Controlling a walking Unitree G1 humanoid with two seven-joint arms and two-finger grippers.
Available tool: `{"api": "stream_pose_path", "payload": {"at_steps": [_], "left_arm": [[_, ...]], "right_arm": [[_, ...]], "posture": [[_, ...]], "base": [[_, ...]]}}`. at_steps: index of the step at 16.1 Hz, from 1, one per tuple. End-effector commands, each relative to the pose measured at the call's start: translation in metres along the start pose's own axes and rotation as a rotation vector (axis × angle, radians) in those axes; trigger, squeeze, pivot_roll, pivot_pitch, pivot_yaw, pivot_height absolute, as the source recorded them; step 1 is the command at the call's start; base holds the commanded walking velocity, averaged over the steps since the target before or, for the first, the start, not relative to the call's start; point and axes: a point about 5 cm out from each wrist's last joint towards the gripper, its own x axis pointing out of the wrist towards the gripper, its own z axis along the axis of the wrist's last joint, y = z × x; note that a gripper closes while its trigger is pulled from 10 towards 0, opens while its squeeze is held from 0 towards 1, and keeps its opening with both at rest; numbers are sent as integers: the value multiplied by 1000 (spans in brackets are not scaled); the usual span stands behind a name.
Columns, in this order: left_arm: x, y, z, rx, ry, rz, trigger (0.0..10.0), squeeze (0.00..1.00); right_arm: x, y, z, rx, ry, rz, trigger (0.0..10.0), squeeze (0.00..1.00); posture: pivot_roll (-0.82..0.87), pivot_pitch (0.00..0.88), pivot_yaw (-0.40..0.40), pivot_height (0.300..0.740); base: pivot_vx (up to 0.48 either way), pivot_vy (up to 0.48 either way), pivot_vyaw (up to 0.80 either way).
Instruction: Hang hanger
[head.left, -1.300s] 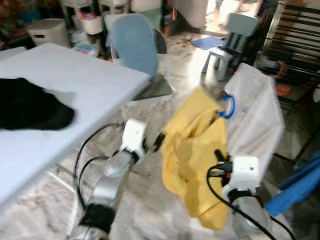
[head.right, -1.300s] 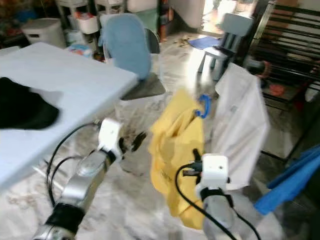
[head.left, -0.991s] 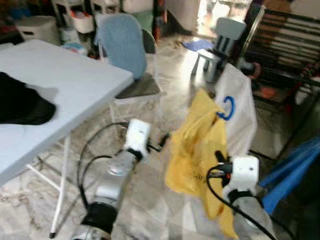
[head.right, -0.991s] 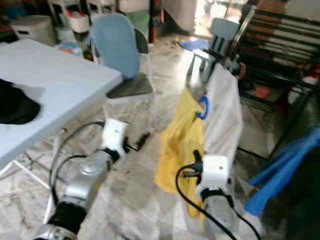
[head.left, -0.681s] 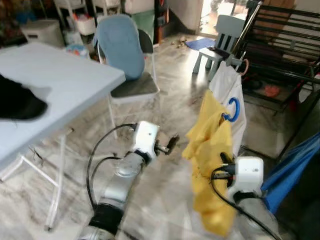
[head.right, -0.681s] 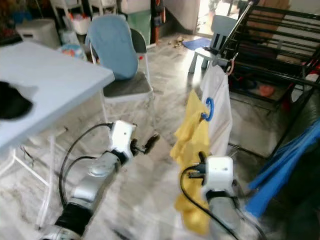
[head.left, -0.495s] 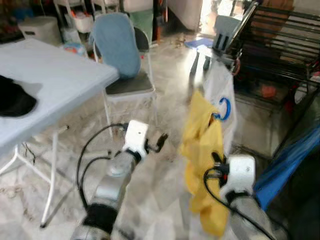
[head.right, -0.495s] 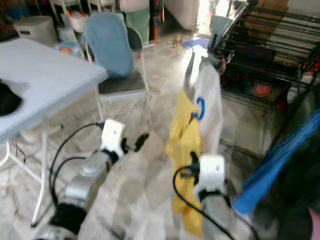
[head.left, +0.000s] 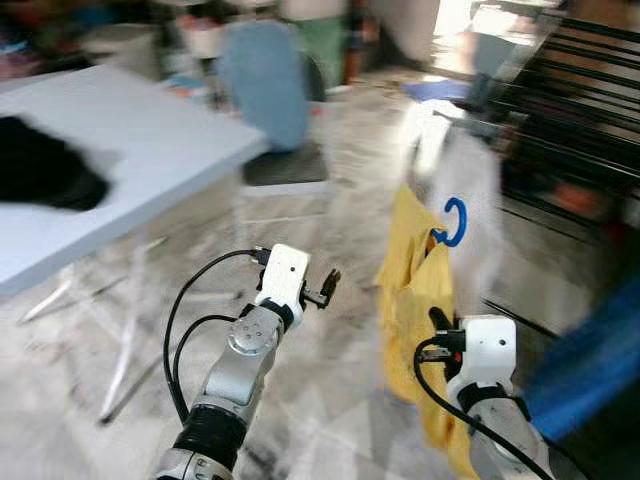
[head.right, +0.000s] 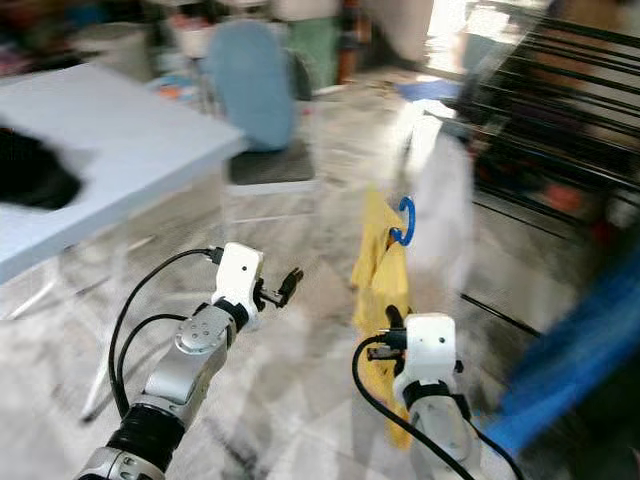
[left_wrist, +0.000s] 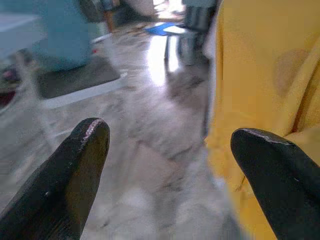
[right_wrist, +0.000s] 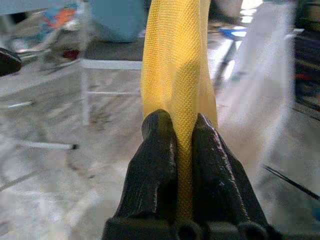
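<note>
Presently the right gripper pinches the soft, limp yellow shirt on its blue-hooked hanger, better held by the stiff hook; left gripper spread, empty.

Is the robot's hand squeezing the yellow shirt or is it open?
Squeezing. The right gripper has both black fingers pressed together on the yellow shirt, with cloth pinched between them.

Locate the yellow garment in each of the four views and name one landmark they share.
Left eye view: yellow garment, right of centre, below the blue hanger hook.
Right eye view: centre.
Left wrist view: beside one finger.
Right wrist view: pinched by the right gripper.
Shared landmark: the blue-backed chair.
</note>
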Motion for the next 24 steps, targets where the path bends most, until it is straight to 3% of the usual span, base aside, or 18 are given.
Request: {"api": "stream_pose_path", "payload": {"at_steps": [1, 7, 19, 24], "left_arm": [[1, 1, 2, 16, -4, 8, 10000, 0], [2, 1, 1, 23, 2, 8, 10000, 0], [6, -3, 3, 29, -8, -15, 10000, 0], [7, -3, 2, 25, -5, -14, 10000, 0]], "right_arm": [[0, 2, 11, 4, -54, 11, 10000, 0], [1, 2, 11, 6, -53, 17, 10000, 0], [5, 3, 11, -3, -55, 27, 10000, 0], [6, 4, 11, -5, -54, 33, 10000, 0]], "posture": [[-34, 8, -58, 740], [-28, 5, -59, 740], [-27, 0, -54, 740], [-30, 0, -55, 740]], "base": [[0, 0, 712], [-206, 0, 680], [-41, 0, 0], [-262, 0, 0]]}}
